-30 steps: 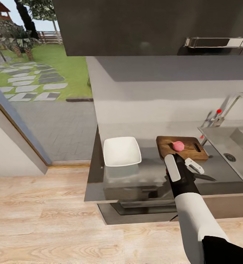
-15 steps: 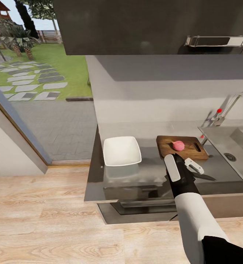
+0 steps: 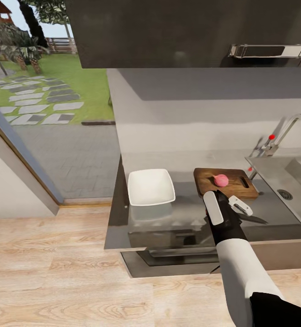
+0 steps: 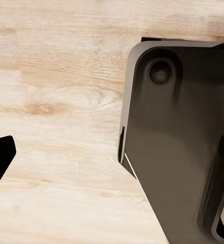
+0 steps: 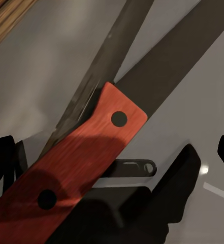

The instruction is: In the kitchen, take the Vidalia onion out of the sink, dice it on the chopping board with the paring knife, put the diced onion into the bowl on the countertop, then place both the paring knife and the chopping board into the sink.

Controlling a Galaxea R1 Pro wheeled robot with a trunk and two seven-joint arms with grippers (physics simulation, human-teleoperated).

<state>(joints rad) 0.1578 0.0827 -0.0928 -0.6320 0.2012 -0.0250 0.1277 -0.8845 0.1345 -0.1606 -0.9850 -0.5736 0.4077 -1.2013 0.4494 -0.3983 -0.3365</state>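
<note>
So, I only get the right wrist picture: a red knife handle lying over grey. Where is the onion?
Observer: The head view shows the Vidalia onion sitting on the chopping board.
Visitor: And the bowl?
Observer: The bowl stands empty on the countertop, left of the board and apart from it.
Visitor: Where is the sink?
Observer: The sink lies right of the board, under the tap.

Between the first earlier picture and now the head camera has tipped a touch, so the whole scene sits a shade higher. The onion (image 3: 221, 180) on the board (image 3: 225, 182) has turned slightly, its tip showing.
</note>
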